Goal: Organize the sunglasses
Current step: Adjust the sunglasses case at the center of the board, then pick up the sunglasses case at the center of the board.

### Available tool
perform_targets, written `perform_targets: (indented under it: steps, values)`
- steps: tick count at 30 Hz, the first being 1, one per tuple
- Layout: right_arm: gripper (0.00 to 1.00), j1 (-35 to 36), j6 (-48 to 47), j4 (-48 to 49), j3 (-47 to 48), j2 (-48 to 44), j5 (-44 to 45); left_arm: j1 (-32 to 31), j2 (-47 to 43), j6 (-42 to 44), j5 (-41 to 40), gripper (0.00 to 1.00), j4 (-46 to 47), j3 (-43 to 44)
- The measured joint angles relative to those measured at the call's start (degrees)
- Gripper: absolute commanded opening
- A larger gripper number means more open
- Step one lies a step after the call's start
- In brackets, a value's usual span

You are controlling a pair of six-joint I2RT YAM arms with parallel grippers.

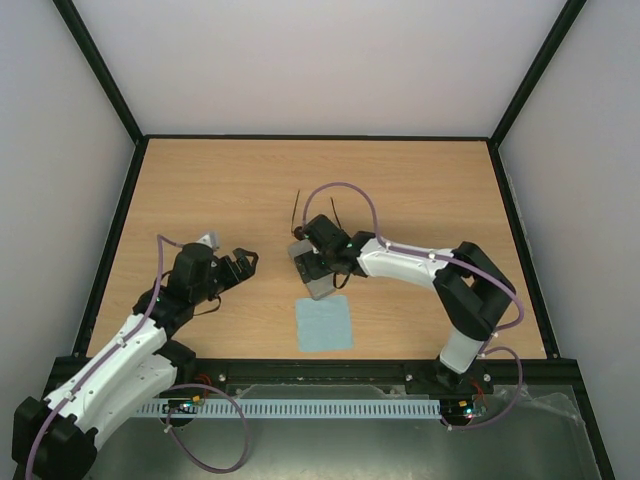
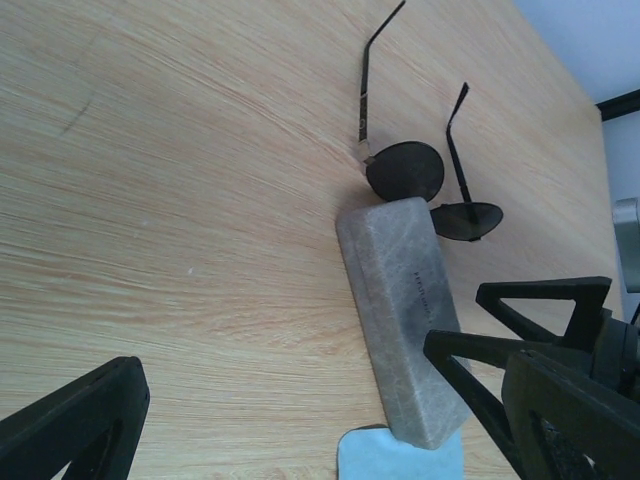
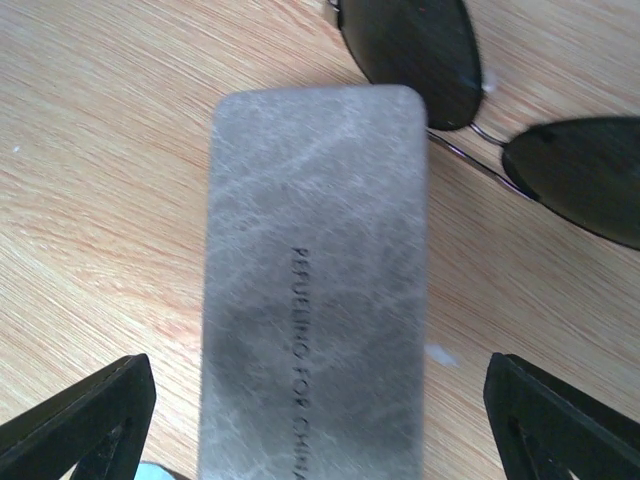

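The sunglasses (image 2: 405,170) lie open on the wooden table, lenses against the far end of the closed grey case (image 2: 405,310). In the top view only their temple arms (image 1: 296,212) show beyond my right gripper (image 1: 318,265). That gripper is open and hangs over the case (image 1: 320,288), a finger on each side and apart from it. In the right wrist view the case (image 3: 315,280) fills the gap of the right gripper (image 3: 320,430), with the dark lenses (image 3: 410,50) beyond. My left gripper (image 1: 240,264) is open and empty, left of the case.
A light blue cloth (image 1: 324,323) lies just in front of the case, its corner under the case's near end (image 2: 400,455). Black frame rails border the table (image 1: 200,180) on all sides. The right gripper's fingers (image 2: 520,330) show by the case in the left wrist view.
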Motion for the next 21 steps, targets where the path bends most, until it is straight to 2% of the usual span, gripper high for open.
perform_targets:
  steps: [13, 19, 21]
  values:
    - [0.81, 3.5, -1.0, -6.5, 5.9, 7.9, 7.9, 0.0, 2.0, 0.9, -1.8, 1.00, -2.7, 2.6]
    - [0.65, 3.6, -1.6, -6.8, 5.9, 8.2, 8.6, 0.0, 2.8, 1.0, -1.8, 1.00, -2.8, 2.7]
    - [0.63, 3.6, -1.5, -6.8, 5.9, 8.2, 8.7, 0.0, 2.9, 1.1, -1.8, 0.99, -2.8, 2.7]
